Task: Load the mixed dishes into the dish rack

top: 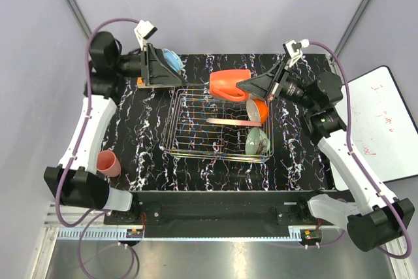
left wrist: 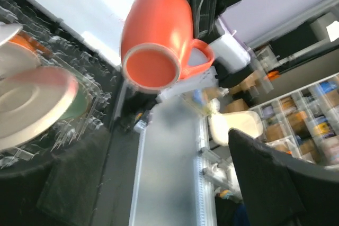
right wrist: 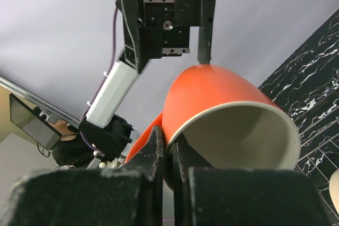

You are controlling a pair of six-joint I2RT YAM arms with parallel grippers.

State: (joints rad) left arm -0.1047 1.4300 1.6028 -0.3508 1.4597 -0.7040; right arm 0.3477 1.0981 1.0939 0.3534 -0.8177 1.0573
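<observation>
Orange-red mug [top: 228,85] is held on its side over the far edge of the dish rack [top: 175,129], its wall pinched by the right gripper [right wrist: 168,149], jaws clamped tight. Left gripper [right wrist: 172,64] is seen close by, jaws spread wide. 1 pink cup [top: 108,163] is sat on the table [top: 150,161], well apart from the rack.

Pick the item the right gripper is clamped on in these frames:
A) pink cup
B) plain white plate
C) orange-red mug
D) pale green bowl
C: the right gripper is pinched shut on the wall of the orange-red mug, holding it over the far edge of the dish rack. The pink cup sits apart to the left of the rack, and the pale green bowl lies inside it.
</observation>
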